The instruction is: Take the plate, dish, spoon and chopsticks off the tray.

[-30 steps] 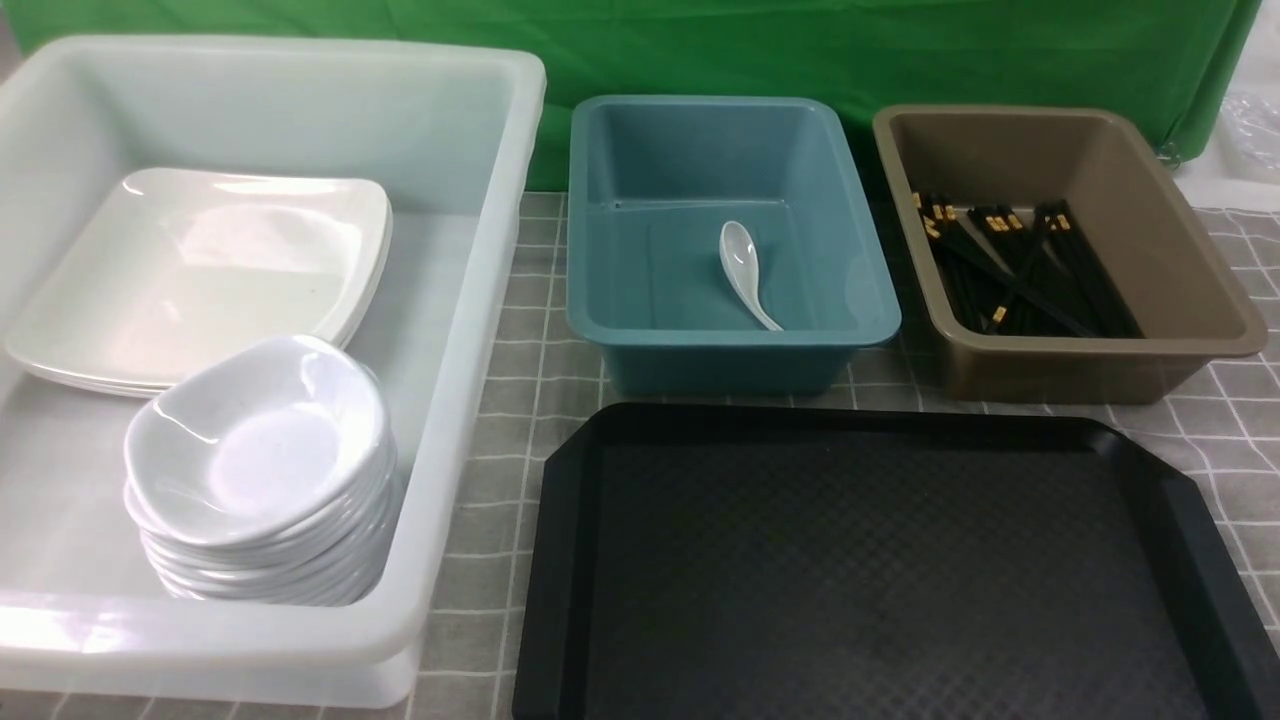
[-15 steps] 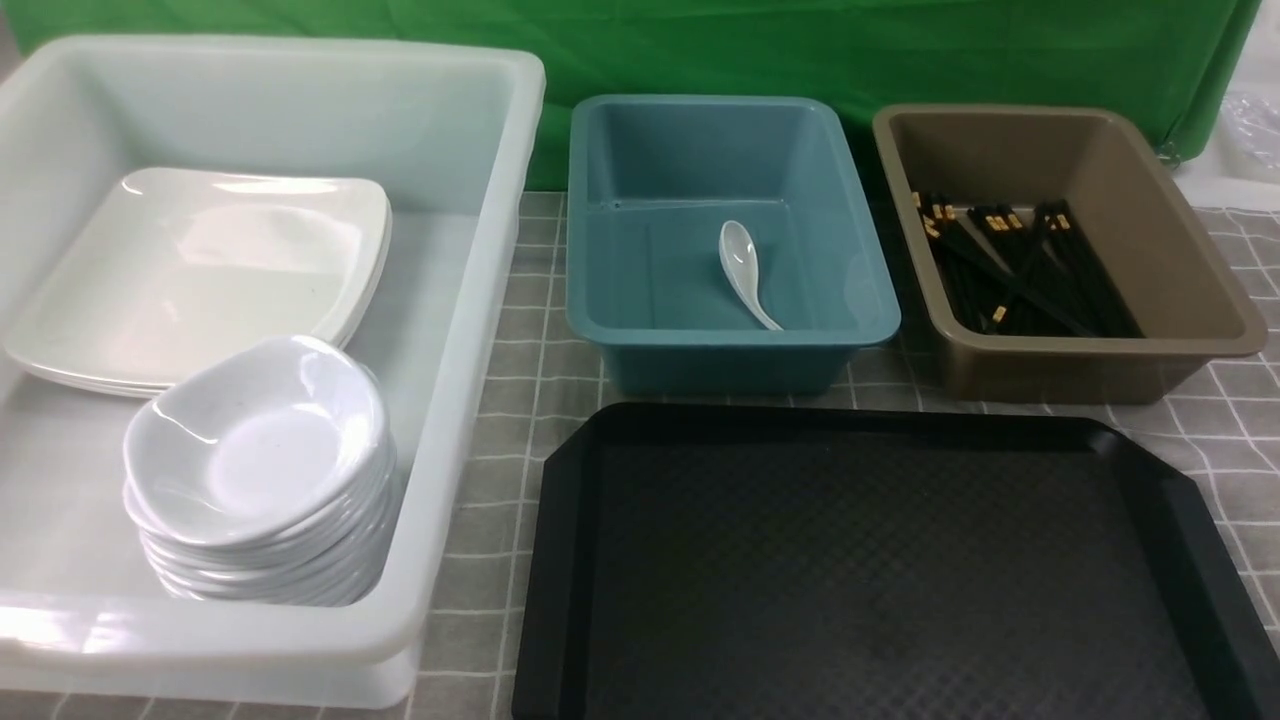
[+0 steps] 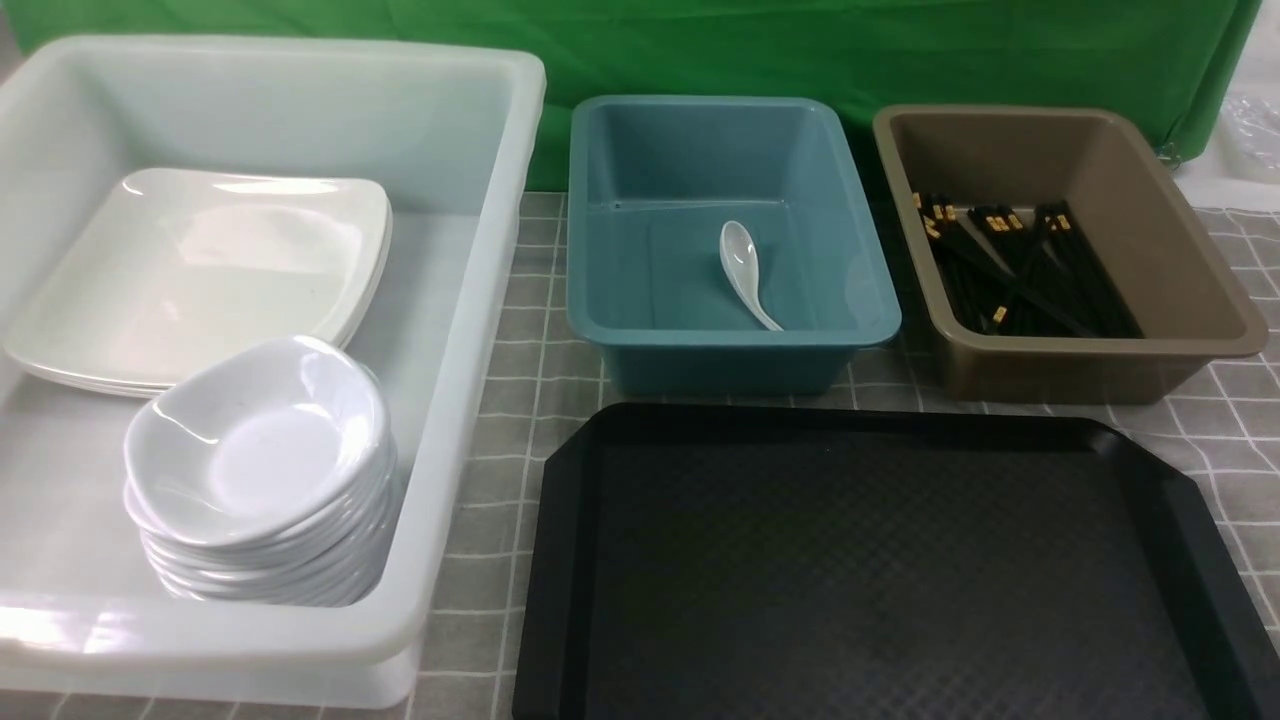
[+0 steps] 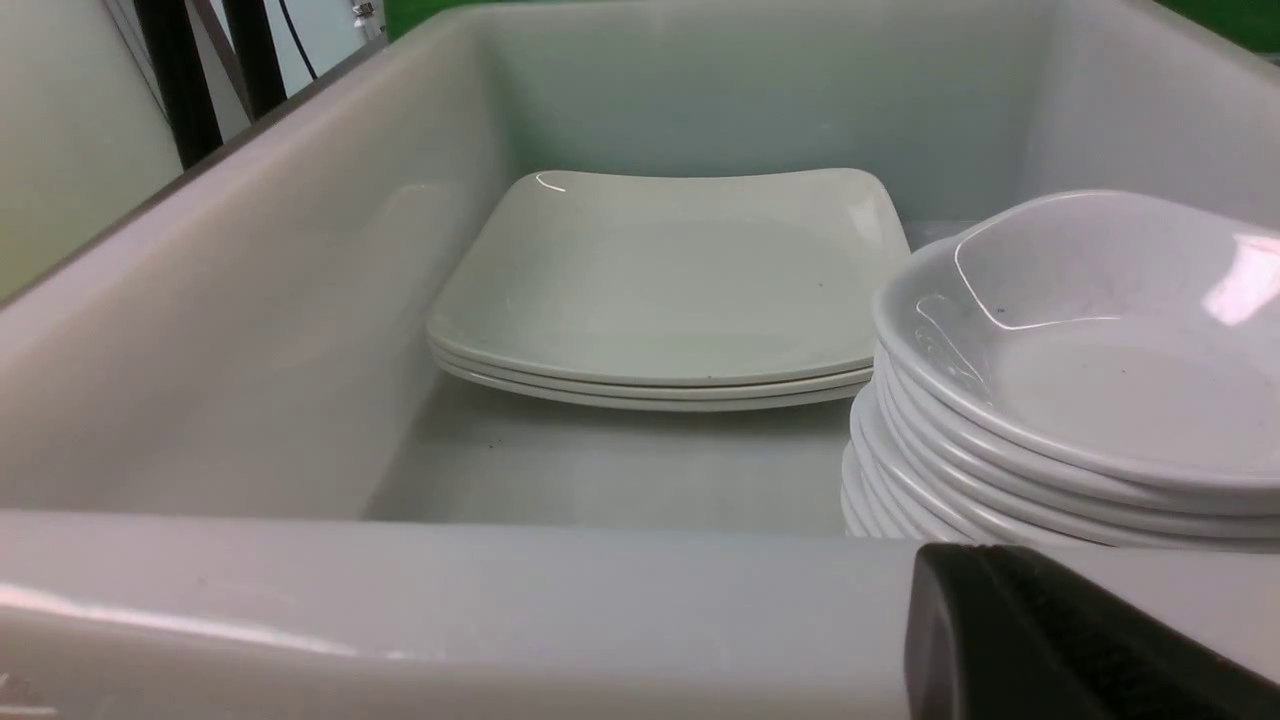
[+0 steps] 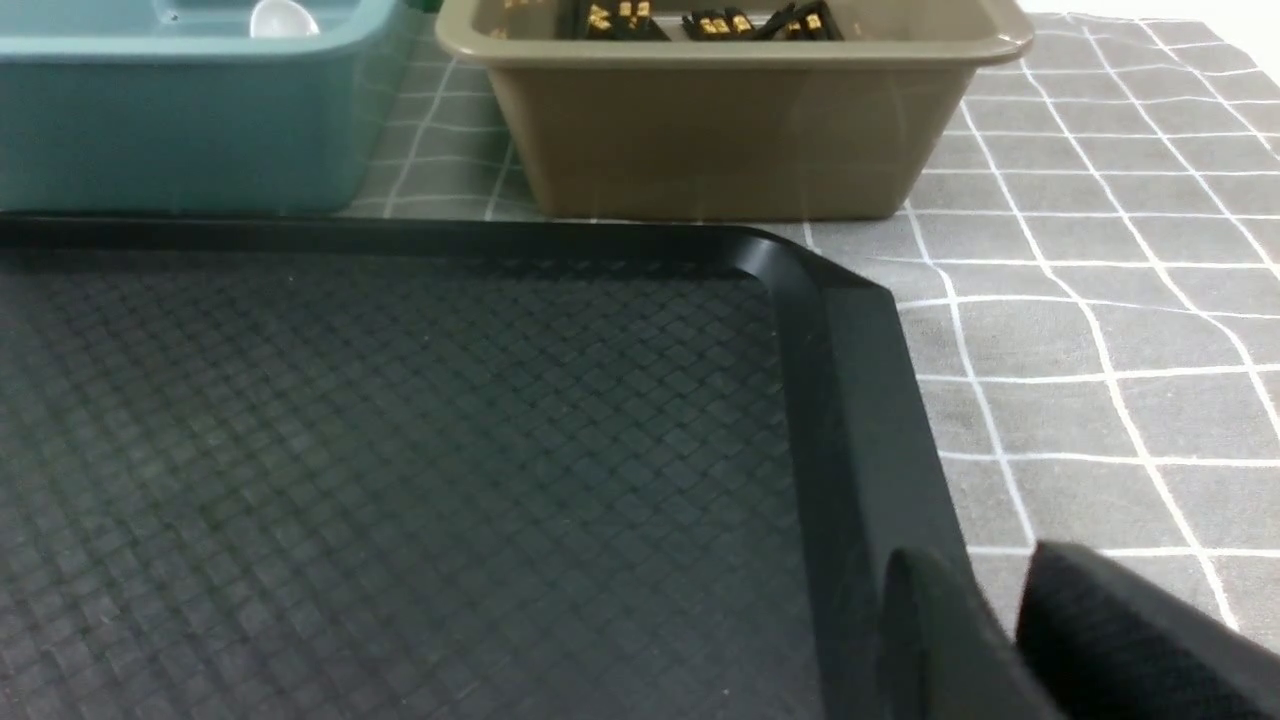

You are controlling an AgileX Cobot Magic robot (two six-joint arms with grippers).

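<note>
Black tray (image 3: 880,560) sits near-centre on the grey checked tabletop (image 3: 520,400), nothing on its diamond-textured floor. White plate (image 3: 200,270) is topmost of a short stack of square plates at the far left of the big translucent white tub (image 3: 470,330). Stack of small grey-white dishes (image 3: 260,480) sits nearer in the same tub, just beside the plates. Spoon (image 3: 745,270) lies in the teal bin (image 3: 730,345), handle pointing to the near right. Chopsticks (image 3: 1020,270) are piled in the brown bin (image 3: 1230,320) at far right, gold ends mostly toward the far wall. Neither arm shows from the front. Left gripper (image 4: 1060,640): only a black edge visible at the tub's near rim, jaws shut, holding nothing. Right gripper (image 5: 1010,640): two dark fingers over the tray's right rim, narrow gap, holding nothing.
</note>
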